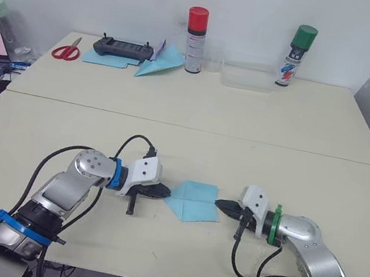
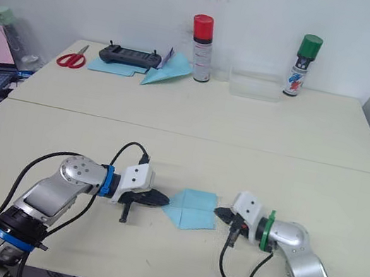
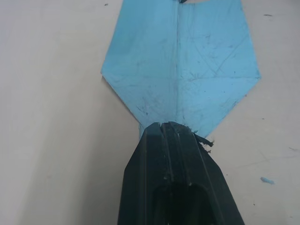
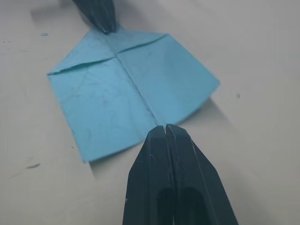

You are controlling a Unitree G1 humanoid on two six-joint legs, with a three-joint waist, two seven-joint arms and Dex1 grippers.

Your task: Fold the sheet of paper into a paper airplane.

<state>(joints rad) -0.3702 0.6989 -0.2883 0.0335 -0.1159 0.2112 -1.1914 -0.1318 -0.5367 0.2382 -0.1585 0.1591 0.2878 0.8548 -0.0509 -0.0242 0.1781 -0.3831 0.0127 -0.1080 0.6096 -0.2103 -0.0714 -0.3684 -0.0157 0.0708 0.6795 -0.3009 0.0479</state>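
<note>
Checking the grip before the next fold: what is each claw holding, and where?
Only the left is shut on the sheet of paper: left claw at its pointed tip, right claw shut on nothing at the opposite straight edge's middle.

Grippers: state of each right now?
Left gripper: shut, tip on the pointed end of the sheet of paper; grip cannot be told.
Right gripper: shut, tip at the sheet's square end.

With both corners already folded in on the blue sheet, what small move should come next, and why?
Probably lift one half over along the centre crease. The sheet of paper lies flat with a pointed nose. The left gripper is shut at the nose and the right gripper is shut at the square end, both on the crease line.
</note>
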